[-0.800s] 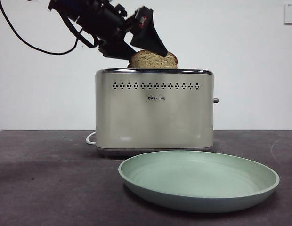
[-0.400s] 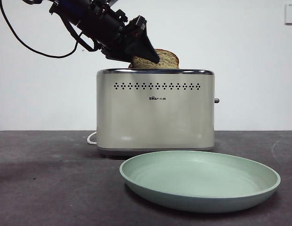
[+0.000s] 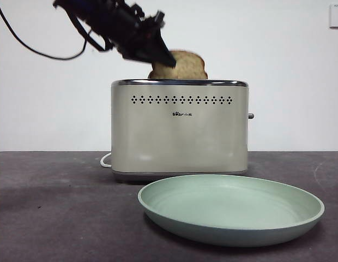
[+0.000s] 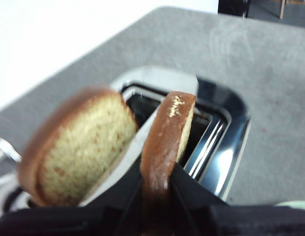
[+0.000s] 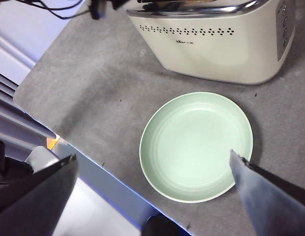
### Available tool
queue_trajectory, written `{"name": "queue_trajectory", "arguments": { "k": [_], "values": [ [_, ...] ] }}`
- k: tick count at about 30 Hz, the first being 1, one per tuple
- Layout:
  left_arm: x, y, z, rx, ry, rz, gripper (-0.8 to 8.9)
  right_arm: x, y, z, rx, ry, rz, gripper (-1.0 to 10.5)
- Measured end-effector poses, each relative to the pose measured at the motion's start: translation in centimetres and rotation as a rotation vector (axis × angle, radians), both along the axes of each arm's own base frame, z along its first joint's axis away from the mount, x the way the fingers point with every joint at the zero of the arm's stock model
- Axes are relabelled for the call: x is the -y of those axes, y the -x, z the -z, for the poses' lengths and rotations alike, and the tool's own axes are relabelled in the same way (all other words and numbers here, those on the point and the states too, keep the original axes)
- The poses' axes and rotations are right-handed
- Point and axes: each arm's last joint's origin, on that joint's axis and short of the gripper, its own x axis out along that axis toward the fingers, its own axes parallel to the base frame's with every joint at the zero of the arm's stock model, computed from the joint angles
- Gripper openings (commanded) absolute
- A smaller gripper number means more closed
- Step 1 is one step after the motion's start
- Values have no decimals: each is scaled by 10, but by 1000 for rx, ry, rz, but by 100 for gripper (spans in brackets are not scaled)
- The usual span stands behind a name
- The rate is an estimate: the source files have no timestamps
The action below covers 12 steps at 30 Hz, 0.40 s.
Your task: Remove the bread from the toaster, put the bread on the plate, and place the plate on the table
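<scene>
Front view: the left gripper [image 3: 161, 56], reaching in from high on the left, is clamped on the bread [image 3: 182, 65], whose domed top stands above the chrome rim of the toaster [image 3: 180, 128]. The plate [image 3: 231, 209] lies empty on the table [image 3: 54, 207] just in front of the toaster. By the look of it, the first step is in hand — the slice is being drawn out and is not yet clear of the slot.

Left wrist view: the jaws pinch the crust of the bread [image 4: 167, 142] edge-on, its lower part down in the near slot. A second, rounder slice [image 4: 78, 147] stands just beside it — something the front view does not separate, since from there only one bread outline shows. The next move likely calls for a straight lift, so the held slice clears the slot without dragging its neighbour, then a carry over to the plate.

Right wrist view: the right gripper [image 5: 152, 189] hangs wide open high above the plate [image 5: 197, 146], holding nothing. Only this view shows the plate's full round and its gap from the toaster [image 5: 216, 42], touching nothing.
</scene>
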Motion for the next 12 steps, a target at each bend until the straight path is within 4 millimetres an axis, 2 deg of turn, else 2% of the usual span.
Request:
{"name": "queue_trajectory", "arguments": {
  "k": [5,12],
  "values": [
    [-13,24,-42,110,60,0,-8,0,0,0,0,0,0,659],
    [-31,57,-85,222,119,-9,-8,0,0,0,-1,0,0,659]
  ]
}}
